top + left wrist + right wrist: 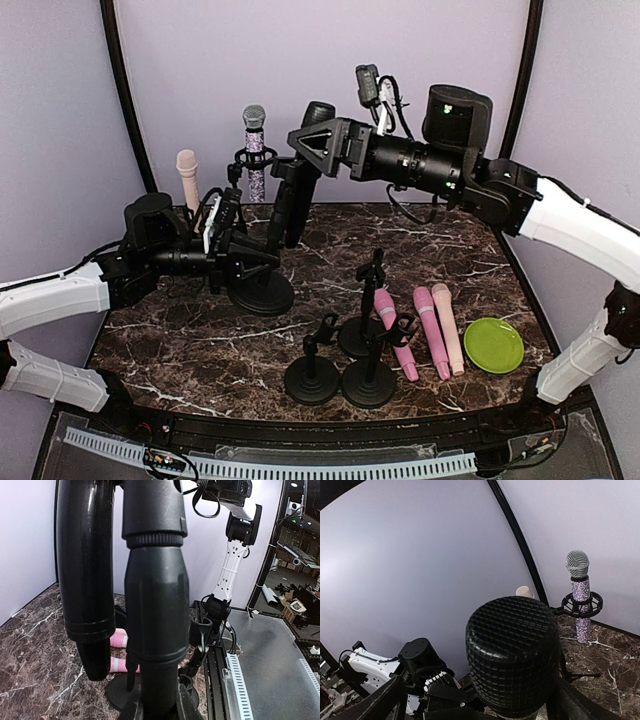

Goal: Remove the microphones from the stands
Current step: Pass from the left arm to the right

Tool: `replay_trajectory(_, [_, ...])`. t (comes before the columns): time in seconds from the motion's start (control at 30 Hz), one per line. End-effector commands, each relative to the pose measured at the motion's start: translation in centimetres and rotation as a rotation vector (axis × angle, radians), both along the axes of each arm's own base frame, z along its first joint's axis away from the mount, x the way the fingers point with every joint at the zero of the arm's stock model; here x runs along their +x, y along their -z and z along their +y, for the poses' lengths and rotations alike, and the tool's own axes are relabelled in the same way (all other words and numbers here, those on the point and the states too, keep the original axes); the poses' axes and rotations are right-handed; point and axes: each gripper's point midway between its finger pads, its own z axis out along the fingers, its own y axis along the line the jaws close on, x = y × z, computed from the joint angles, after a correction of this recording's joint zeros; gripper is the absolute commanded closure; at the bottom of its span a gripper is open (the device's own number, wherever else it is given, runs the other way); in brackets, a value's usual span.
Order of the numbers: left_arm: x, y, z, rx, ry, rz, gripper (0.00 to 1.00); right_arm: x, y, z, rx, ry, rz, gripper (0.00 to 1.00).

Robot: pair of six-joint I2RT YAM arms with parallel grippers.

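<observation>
The black microphone [300, 185] sits tilted in the clip of its stand [262, 293] at the left-centre of the marble table [180, 340], with its mesh head uppermost and its tail hanging down beside the stand's post. The right gripper [318, 148] is spread wide, one finger on each side of the upper part of the microphone; the right wrist view shows a gap between the fingers and the mesh head. The left gripper [238, 255] is clamped on the stand's post, well above the round base. At the back, a sparkly microphone [255, 160] with a silver head stands upright in a ring holder. A cream microphone [187, 172] stands upright to its left. Near the front are three black stands [311, 378], close together. Just to their right lie two pink microphones [397, 335] and a peach one [449, 328], side by side on the table. A green plate [493, 345] lies just beside the peach one.
</observation>
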Motion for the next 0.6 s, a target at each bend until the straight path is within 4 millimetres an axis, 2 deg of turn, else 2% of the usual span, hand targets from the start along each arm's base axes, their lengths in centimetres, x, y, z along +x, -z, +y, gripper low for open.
replay_trajectory(0.0, [-0.7,-3.2,-0.1,-0.082,0.037,-0.086,1.00,0.8,-1.8,-0.6,0.025,0.028,-0.055,0.03])
replay_trajectory(0.13, [-0.7,-3.1,-0.1,-0.080,0.041,-0.083,1.00,1.8,-1.5,-1.2,0.028,0.029,-0.047,0.03])
replay_trajectory(0.33, [-0.7,-3.1,-0.2,-0.079,0.043,-0.082,1.00,-0.1,-2.2,-0.6,0.046,-0.098,-0.115,0.07])
replay_trajectory(0.5, [-0.8,-2.8,-0.3,-0.074,0.059,-0.073,1.00,1.9,-0.4,-0.5,-0.024,-0.053,-0.099,0.05])
replay_trajectory(0.57, [-0.8,-2.7,-0.4,-0.070,0.062,-0.068,1.00,2.0,-0.3,-0.3,-0.016,-0.080,-0.099,0.04])
